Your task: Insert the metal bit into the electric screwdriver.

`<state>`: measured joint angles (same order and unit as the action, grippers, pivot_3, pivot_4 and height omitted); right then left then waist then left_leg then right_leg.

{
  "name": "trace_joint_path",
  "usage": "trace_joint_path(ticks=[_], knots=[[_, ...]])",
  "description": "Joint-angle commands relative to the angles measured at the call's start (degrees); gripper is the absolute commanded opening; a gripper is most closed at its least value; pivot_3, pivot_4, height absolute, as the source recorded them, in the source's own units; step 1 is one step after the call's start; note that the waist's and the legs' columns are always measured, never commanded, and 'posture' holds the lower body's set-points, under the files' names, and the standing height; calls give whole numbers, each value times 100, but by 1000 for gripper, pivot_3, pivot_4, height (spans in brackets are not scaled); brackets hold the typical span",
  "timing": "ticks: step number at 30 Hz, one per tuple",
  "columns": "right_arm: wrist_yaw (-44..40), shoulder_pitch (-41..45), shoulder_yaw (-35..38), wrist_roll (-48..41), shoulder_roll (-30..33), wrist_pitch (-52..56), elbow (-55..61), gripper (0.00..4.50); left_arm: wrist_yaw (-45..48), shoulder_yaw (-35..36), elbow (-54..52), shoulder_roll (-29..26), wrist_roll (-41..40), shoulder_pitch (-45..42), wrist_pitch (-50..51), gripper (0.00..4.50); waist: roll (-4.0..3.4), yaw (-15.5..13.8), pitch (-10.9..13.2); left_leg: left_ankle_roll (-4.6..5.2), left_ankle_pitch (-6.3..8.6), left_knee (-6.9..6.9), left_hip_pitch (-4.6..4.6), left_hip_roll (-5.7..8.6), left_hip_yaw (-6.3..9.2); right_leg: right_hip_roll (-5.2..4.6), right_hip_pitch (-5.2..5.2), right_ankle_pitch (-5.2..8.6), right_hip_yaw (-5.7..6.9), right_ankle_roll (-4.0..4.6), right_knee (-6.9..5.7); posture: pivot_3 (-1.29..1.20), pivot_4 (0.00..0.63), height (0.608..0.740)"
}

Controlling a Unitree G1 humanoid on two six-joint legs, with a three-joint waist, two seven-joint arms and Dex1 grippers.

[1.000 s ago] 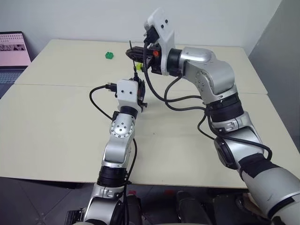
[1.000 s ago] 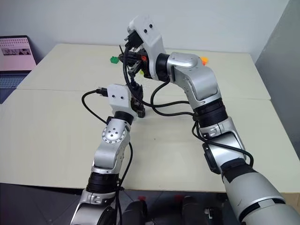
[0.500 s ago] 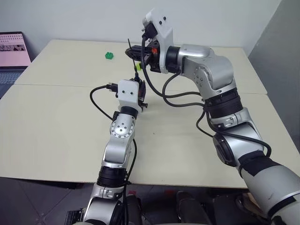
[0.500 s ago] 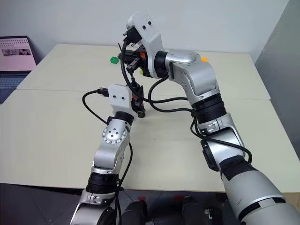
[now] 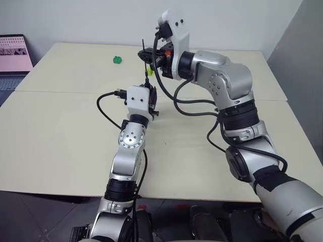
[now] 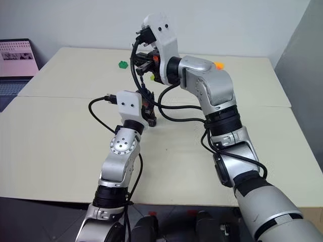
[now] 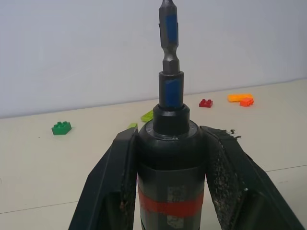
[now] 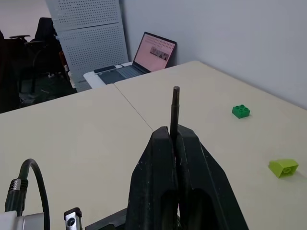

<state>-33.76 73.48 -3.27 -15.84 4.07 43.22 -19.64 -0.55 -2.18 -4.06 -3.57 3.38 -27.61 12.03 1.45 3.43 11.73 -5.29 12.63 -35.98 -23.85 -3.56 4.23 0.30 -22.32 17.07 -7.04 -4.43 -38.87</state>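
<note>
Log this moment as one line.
left claw: shut on screwdriver | right claw: shut on bit | bit: not yet inserted

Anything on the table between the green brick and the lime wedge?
Nothing. In the right wrist view, the stretch between the green brick and the lime wedge is bare table.

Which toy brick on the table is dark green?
The studded square brick lying alone toward the laptop side; the wedge brick is yellow-green, the others red and orange.
</note>
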Motion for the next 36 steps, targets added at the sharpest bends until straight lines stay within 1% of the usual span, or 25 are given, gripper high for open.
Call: trace_joint_path(ticks=[1, 9, 14, 20, 22, 23, 24, 25, 29, 31, 34, 36], knots=[[192, -237, -95, 7, -69, 322, 191, 0, -75, 92, -42, -4, 34, -16, -2, 1636, 0, 1, 0, 0, 0, 0, 0, 0, 0, 0, 0, 0, 0, 0, 0, 0, 150, 740], [444, -510, -202, -25, -183, 589, 807, 0, -91, 93, -55, -11, 70, -23, 14, 1636, 0, 5, -1, 0, 0, -1, 0, 0, 0, 0, -1, 0, -1, 0, -1, 0, 150, 740], [457, -570, -279, -29, -205, 631, 866, 0, -86, 86, -39, -8, 68, -40, 11, 1636, 0, 3, -1, -1, 0, -1, -1, 1, 0, 0, -1, 0, 0, 0, -1, 0, 150, 740], [276, -570, -389, -6, -97, 460, 829, 0, -76, 92, -33, -21, 63, -35, 18, 1636, 0, 3, -1, -1, -1, -2, 0, 1, 0, 0, 0, 0, 0, 0, -1, 0, 150, 740], [232, -575, -388, -21, -61, 385, 836, 434, -75, 85, -47, -17, 64, -27, 22, 1636, 0, 2, -1, -1, -1, -2, 0, 1, 0, 0, 0, 0, 0, 0, -1, 0, 150, 740], [211, -576, -393, -24, -47, 355, 837, 478, -74, 83, -50, -16, 63, -26, 22, 1636, 0, 7, -1, -1, -1, -2, 0, 0, 0, 0, 0, 0, 0, 0, -1, 0, 150, 740], [164, -568, -394, -37, -20, 317, 836, 708, -72, 85, -49, -14, 63, -26, 20, 1635, 0, 7, -1, -1, -2, -2, 0, 0, 0, 1, -1, 0, -1, 0, -1, 0, 150, 740], [111, -557, -392, -52, 7, 286, 835, 1082, -68, 87, -45, -13, 62, -28, 17, 1636, 0, 7, -1, -1, -2, -2, -1, 0, 0, 1, -2, 0, -1, 0, 0, 0, 150, 740], [-70, -503, -340, -112, 112, 188, 821, 1929, -52, 95, -36, -17, 50, -31, 6, 1635, 0, 6, -1, -2, -1, 0, -5, 0, 0, 1, -4, 0, -1, 0, 2, 0, 150, 740], [-167, -470, -218, -196, 196, 180, 826, 2534, -36, 98, -38, -26, 41, -31, 3, 1636, 0, 4, -1, -2, -1, 2, -5, -1, 0, 1, -4, 0, 0, 0, 2, 0, 150, 740], [-262, -434, 18, -385, 366, 245, 868, 3180, -7, 118, -54, -52, 22, -32, 6, 1635, 0, 3, -1, -2, -1, 2, -6, 0, 0, 0, -4, 0, 0, 0, 5, 0, 150, 740], [-278, -422, 221, -525, 482, 290, 902, 3242, 19, 134, -71, -74, 4, -41, 18, 1635, 0, 3, -1, -2, -1, 1, -6, 0, 0, 0, -4, 0, 0, 0, 5, 0, 150, 740]])
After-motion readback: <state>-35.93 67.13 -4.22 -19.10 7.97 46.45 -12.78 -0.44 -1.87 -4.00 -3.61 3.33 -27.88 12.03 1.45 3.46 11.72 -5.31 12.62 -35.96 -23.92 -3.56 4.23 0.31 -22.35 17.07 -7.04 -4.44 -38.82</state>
